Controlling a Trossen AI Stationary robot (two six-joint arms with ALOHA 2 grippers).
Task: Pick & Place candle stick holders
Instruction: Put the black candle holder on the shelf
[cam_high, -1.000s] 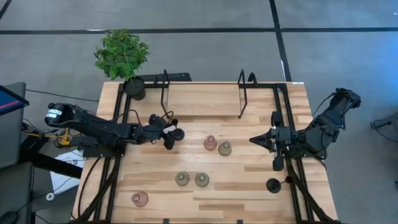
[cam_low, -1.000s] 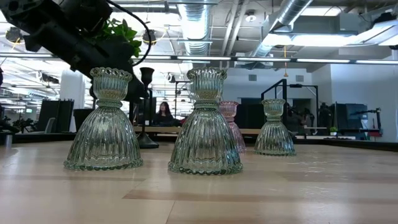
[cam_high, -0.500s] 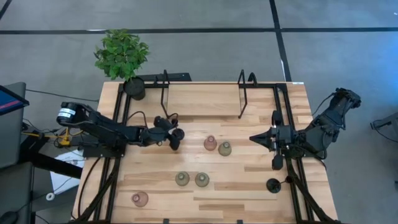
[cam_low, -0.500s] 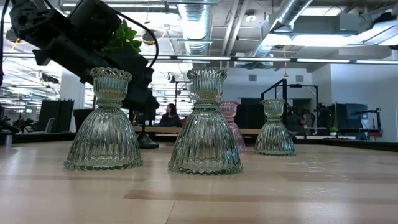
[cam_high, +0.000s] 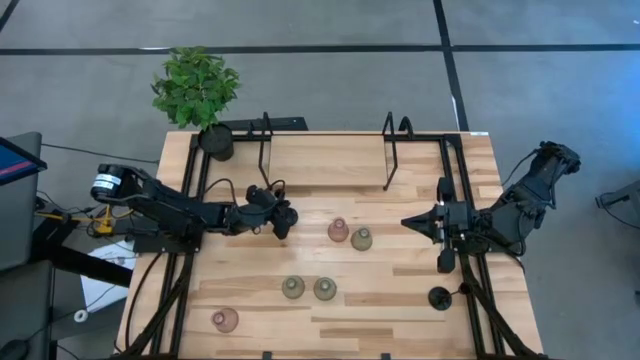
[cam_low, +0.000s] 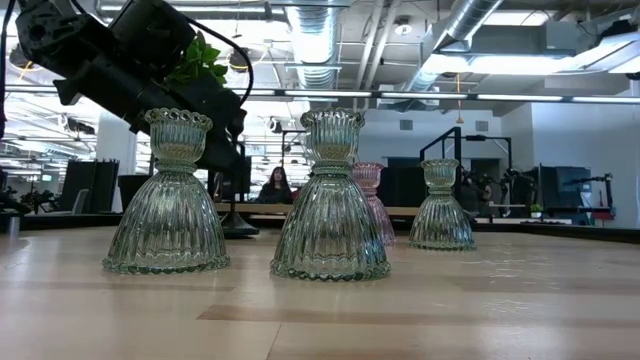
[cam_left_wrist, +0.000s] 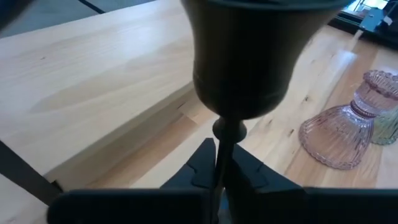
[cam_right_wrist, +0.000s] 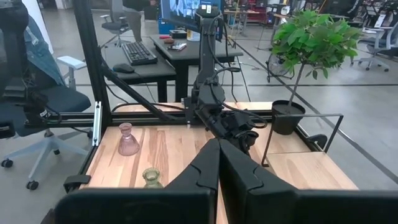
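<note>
A black thin-stemmed candle stick holder (cam_high: 287, 218) stands at the table's left middle, its round base (cam_low: 237, 229) on the wood. My left gripper (cam_high: 274, 217) is shut on it. A pink holder (cam_high: 338, 230) and an olive one (cam_high: 361, 239) stand just right of it. Two olive holders (cam_high: 292, 288) (cam_high: 324, 289) and a pink one (cam_high: 225, 320) stand nearer the front. A second black holder (cam_high: 439, 297) stands at the right. My right gripper (cam_high: 405, 222) is shut and empty at the right side. My left gripper pinches the black holder's thin stem (cam_left_wrist: 222, 152) between its two fingers, just below the cup (cam_left_wrist: 242, 56). The fingers come slanting down from the table's left and lie across the stem. The holder is upright, with its base on the table in the low view.
A potted plant (cam_high: 215, 140) stands at the far left corner. Two tall black wire frames (cam_high: 265, 140) (cam_high: 392, 150) stand at the far side. Black rails (cam_high: 190, 250) (cam_high: 470, 270) run along both table sides. A person sits in the room behind (cam_low: 272, 185).
My left gripper has reached toward the table's right edge, up to the black holder, and now stands at its stem. The holder's base has stayed where it was.
</note>
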